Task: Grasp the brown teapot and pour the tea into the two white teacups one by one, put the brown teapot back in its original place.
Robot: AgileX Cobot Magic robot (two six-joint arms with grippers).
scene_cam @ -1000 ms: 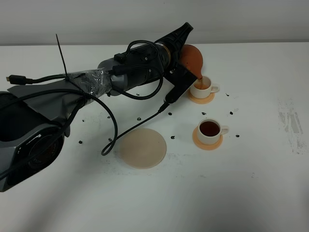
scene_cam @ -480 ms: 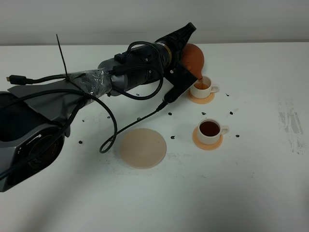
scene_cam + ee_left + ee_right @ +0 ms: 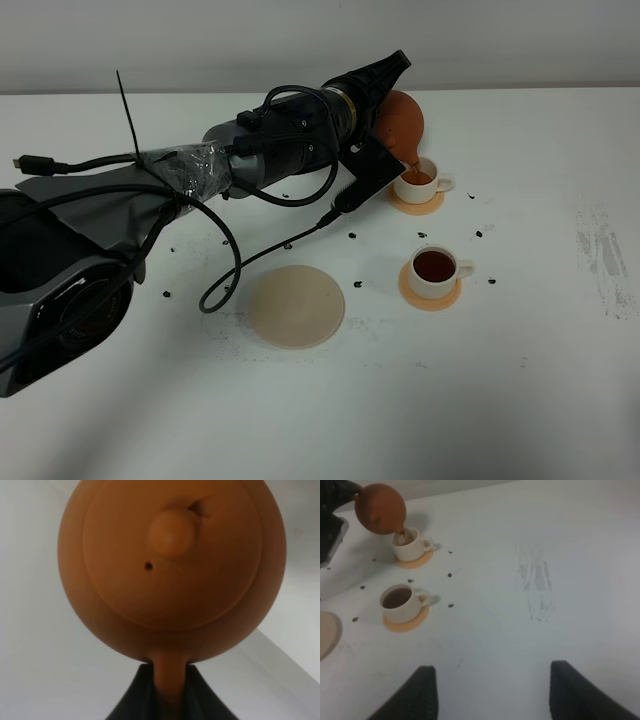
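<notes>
teapot [image 3: 403, 118] tilted over far teacup [image 3: 418, 184], wide white table [image 3: 540, 340] rightward

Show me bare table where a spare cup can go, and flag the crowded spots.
Free: the stretch from the near teacup and far teacup right to the grey smudge; also the front strip before the beige disc. Crowded: around the far teacup, under the tilted teapot and left arm.

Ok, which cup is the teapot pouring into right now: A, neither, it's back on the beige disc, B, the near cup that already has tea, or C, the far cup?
C: the brown teapot is tipped with its spout over the far cup, tea streaming in, away from the near cup and the beige disc.
</notes>
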